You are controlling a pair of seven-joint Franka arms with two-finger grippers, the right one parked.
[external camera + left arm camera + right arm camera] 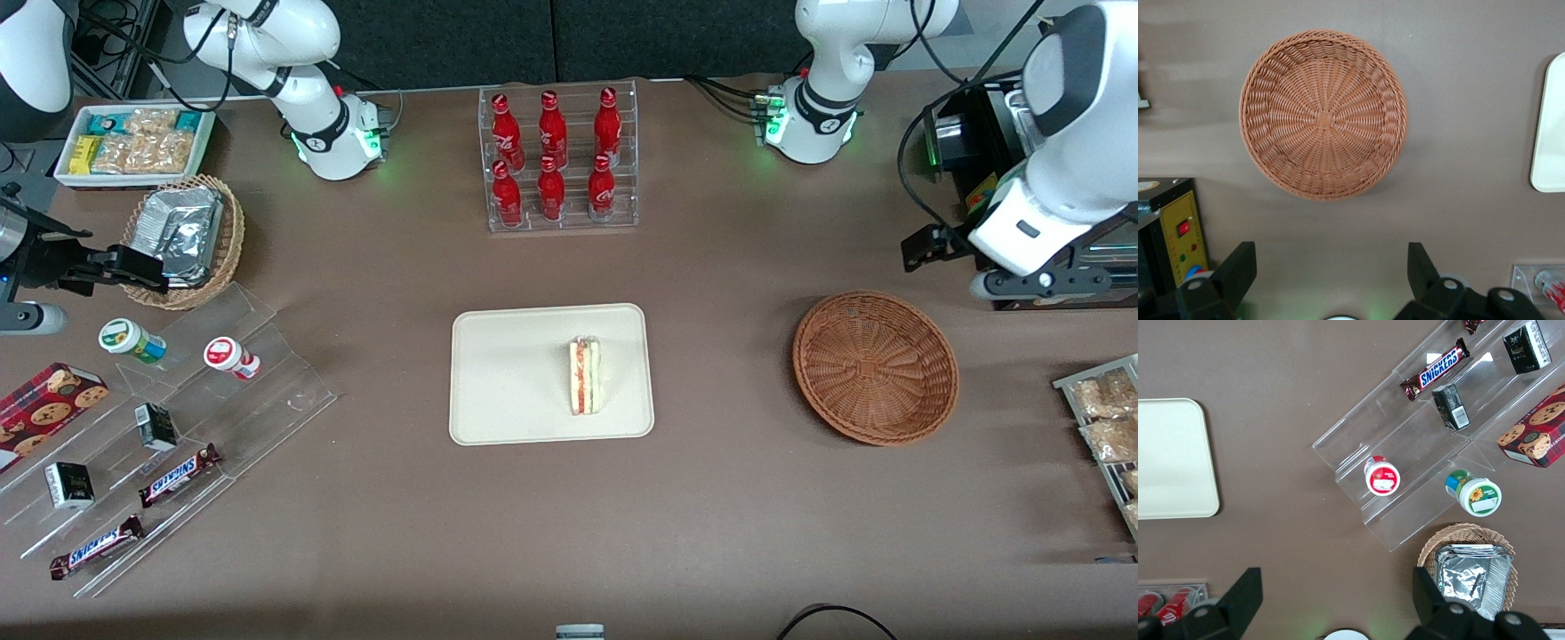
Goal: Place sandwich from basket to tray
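The sandwich (pixel 585 376) sits on its edge on the tray (pixel 507 382) in the middle of the counter (pixel 729 498), filling stripes facing up. The basket (pixel 876 366) lies well apart from the tray, toward the working arm's end, with nothing in it. The claw (pixel 1328 280) hangs above the counter farther from the front camera than the basket, fingers (pixel 1238 267) spread wide apart and gripping nothing.
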